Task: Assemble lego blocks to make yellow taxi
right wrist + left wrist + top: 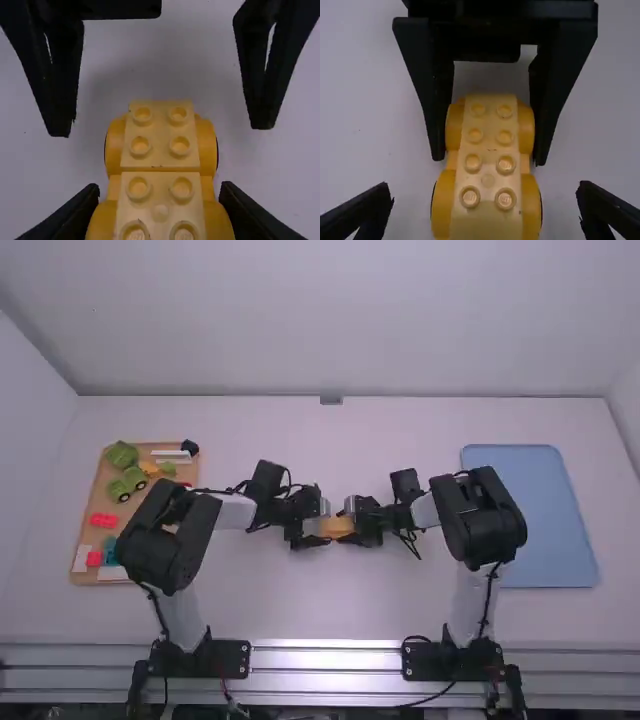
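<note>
High view: one white table [330, 600] is spreading under both arms. One blue tray [540, 520] is lying at three o'clock on it, one wooden tray [92, 502] at nine o'clock. Two grippers are facing each other near the middle, and one yellow car [337, 526] is sitting between them, at three o'clock from the left gripper [322, 530] and nine o'clock from the right gripper [351, 526]. In the left wrist view, the left gripper is standing wide, a gap showing on each side of the car; the right gripper is holding the car by its sides, its two fingers [437, 95] pressing close.

On the wooden tray, two large green pieces [126, 483] are lying toward twelve o'clock and one dark block [190, 447] at one. One red block [103, 520] is lying at nine, another between seven and eight, beside one teal block [110, 552]. The left arm is hiding part of this tray, so a full count is not possible. Four yellow wheels [442, 205] are flanking the car, and eight studs [470, 197] are showing on top in the left wrist view.
</note>
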You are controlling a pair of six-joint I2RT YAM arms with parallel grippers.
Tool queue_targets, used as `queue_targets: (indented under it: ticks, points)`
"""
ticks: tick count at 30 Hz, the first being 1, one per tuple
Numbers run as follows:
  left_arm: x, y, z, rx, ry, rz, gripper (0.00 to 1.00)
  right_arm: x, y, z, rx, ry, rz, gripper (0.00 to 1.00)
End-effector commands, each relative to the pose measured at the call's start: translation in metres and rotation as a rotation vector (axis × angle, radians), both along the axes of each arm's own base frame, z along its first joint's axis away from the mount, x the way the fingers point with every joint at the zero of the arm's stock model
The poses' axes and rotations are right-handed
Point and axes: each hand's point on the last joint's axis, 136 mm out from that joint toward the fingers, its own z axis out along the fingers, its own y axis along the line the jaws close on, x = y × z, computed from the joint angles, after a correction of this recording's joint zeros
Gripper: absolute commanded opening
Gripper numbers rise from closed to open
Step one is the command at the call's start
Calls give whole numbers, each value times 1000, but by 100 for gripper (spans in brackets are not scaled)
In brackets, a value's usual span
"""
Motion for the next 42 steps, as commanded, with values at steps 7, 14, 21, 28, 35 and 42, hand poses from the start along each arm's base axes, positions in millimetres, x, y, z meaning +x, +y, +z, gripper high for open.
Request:
queue_targets:
  ticks: [7, 14, 21, 28, 35, 42]
  points:
    - [5, -7, 53, -68, -111, -25, 39, -6, -2, -11, -34, 24, -4, 54]
    - [1, -6, 27, -55, -48, -23, 7, -6, -2, -11, -34, 24, -4, 54]
    - [1, -7, 0, -56, 73, 31, 2, -6, -2, -11, -34, 25, -4, 54]
    - [-13, 2, -16, 10, 142, 34, 2, -5, -2, -11, -34, 23, -4, 54]
    - [-11, 4, -15, 32, 130, 30, 2, -5, -2, -12, -37, 23, -5, 54]
    - [1, -7, 38, -39, 62, 3, 2, -5, -2, -11, -34, 24, -4, 54]
